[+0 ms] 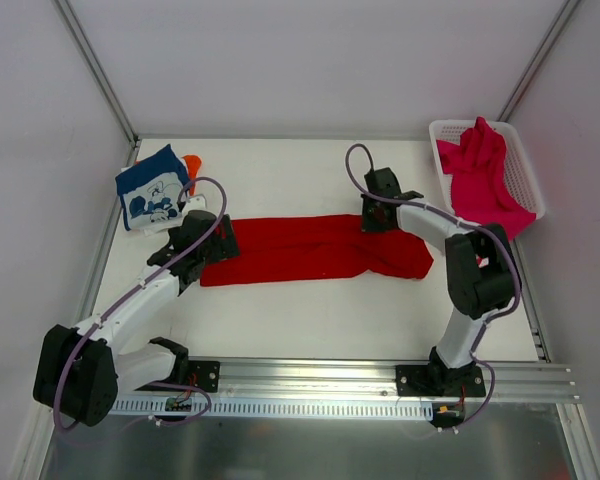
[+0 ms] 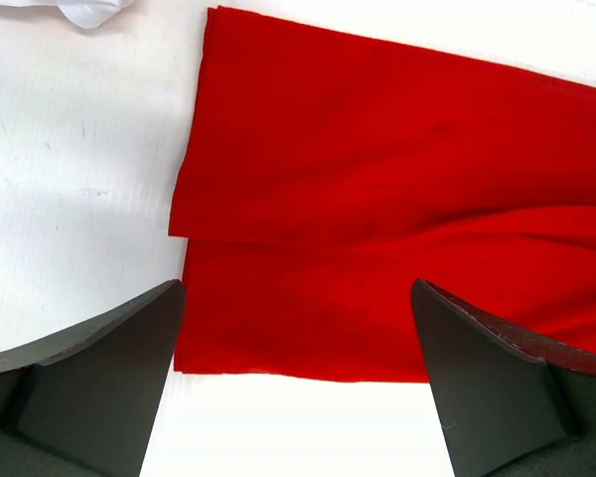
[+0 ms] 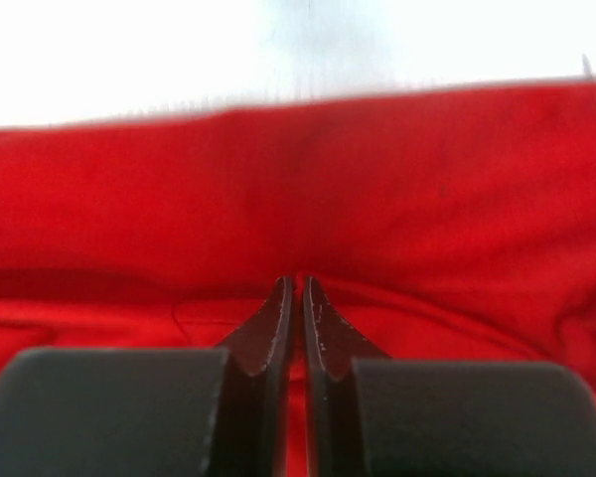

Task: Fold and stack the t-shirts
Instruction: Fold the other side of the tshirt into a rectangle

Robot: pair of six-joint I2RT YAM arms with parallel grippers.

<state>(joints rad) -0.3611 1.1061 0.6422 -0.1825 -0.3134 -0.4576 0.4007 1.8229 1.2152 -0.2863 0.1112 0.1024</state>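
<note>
Jaws: the left gripper [image 2: 298, 290] stood spread wide, and the right gripper [image 3: 298, 283] was pressed together on a pucker of the red t-shirt [image 1: 310, 250].
The red t-shirt lay as a long folded band across the middle of the table [image 1: 310, 325]. The left gripper was over its left end, and the right gripper pinched cloth near its far edge, toward the right end. The navy t-shirt [image 1: 152, 192] with white print lay folded at the far left corner. Only an edge of the orange t-shirt [image 1: 191, 162] showed behind it. The magenta-pink t-shirt [image 1: 480, 175] sat crumpled in the white mesh basket [image 1: 525, 165] at far right.
</note>
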